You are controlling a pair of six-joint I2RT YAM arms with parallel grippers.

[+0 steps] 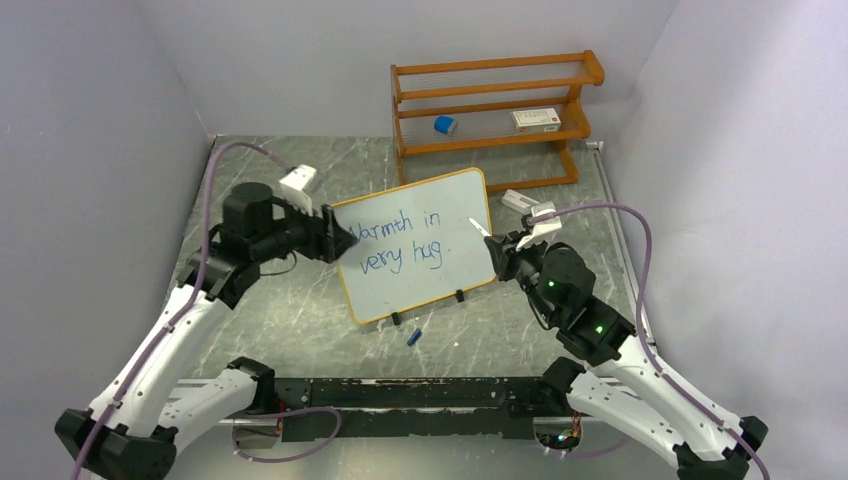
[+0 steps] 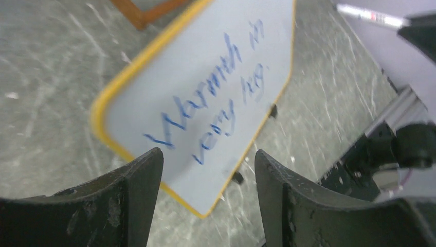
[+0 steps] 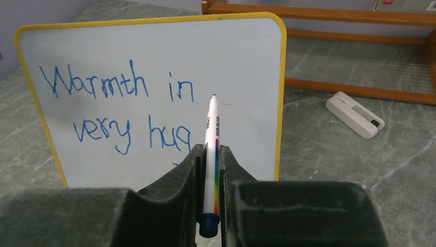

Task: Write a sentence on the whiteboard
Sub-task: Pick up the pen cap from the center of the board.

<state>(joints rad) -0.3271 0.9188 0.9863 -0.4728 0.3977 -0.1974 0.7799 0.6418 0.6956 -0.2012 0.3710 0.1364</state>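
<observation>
A large white rectangular whiteboard (image 1: 415, 245) with rounded corners and a thin orange-yellow frame is standing on two small black feet near the middle of a grey marbled table (image 1: 300, 310), leaning slightly back. It is turned at an angle in the overhead view. A sentence (image 1: 400, 240) in thin blue handwriting is filling its left and centre in two lines, reading "Warmth in" above "very hug".

The right gripper (image 3: 210, 154) is clamping a slim white marker (image 3: 212, 123) with a rainbow stripe and a dark blue end. Both jaws are pressing against its barrel. The marker is pointing up toward the board, its tip showing against the blank white area just right of the word "in". It is not clear whether the tip is touching the surface.

The left gripper (image 1: 340, 238) is hovering at the board's left edge with its black fingers (image 2: 144, 175) spread well apart, holding nothing. It is not clear whether it is touching the frame.

An orange wooden shelf rack (image 1: 490, 110) is standing behind the board. A white oblong block (image 3: 355, 114) is lying on the table between the two. A small blue cap (image 1: 414, 337) is lying just in front of the board's feet.
</observation>
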